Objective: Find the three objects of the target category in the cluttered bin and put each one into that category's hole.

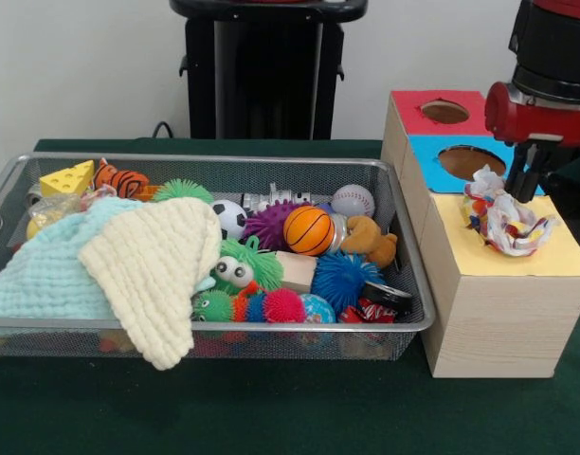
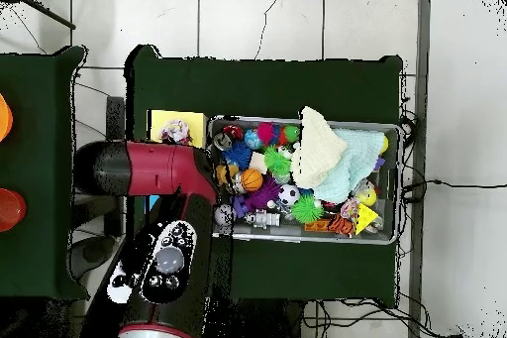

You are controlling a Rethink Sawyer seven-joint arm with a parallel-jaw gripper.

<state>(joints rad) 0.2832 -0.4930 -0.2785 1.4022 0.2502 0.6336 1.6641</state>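
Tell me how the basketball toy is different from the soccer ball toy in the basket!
The basketball is orange with black lines; the soccer ball is white with black patches. The basketball looks bigger than the soccer ball. The basketball shows almost whole, while the cream cloth hides part of the soccer ball. Both are round and lie in the wire basket beside the purple spiky ball.

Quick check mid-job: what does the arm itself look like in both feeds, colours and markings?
Glossy red rounded arm shell with black joint sections; overhead, a black panel carries round grey-white buttons. In front view, a red wrist sits over dark fingers.
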